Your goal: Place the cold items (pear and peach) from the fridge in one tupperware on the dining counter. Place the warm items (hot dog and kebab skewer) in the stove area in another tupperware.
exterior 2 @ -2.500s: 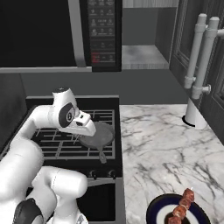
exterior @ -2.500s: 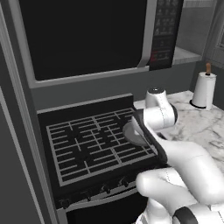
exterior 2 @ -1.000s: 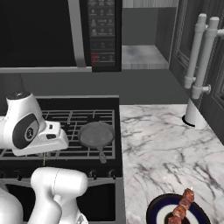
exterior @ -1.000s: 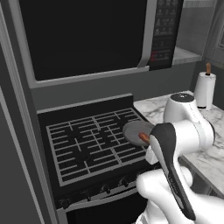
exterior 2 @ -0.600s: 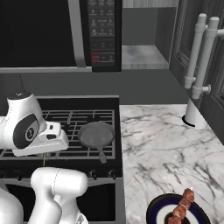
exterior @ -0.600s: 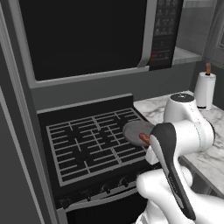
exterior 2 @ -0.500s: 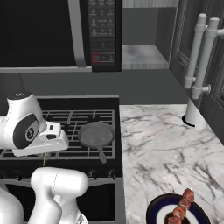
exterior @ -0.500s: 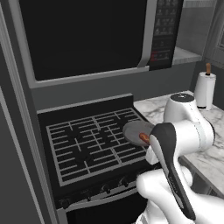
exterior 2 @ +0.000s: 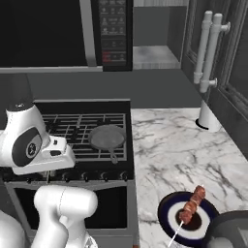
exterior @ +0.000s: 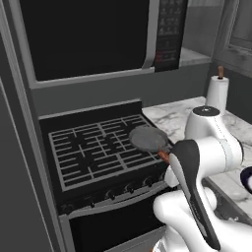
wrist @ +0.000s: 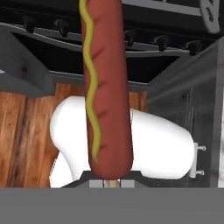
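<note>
One mustard-striped red hot dog (wrist: pixel 106 87) clamped in the end effector (wrist: pixel 109 180); a meat kebab skewer (exterior 2: pixel 190 208) rests on a dark round plate (exterior 2: pixel 169 224) on the white marble worktop (exterior 2: pixel 174 150) beside the black gas stove (exterior 2: pixel 82 127).

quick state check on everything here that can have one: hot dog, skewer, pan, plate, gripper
hot dog: held at the gripper, off any surface, mustard line along it
kebab skewer: lying on the plate, untouched
plate: on the marble counter right of the stove, holding the skewer
pan: empty, on the stove grate, handle toward the front
paper towel roll: upright on the counter
gripper: fingers hidden by the hot dog, apparently shut on it
</note>
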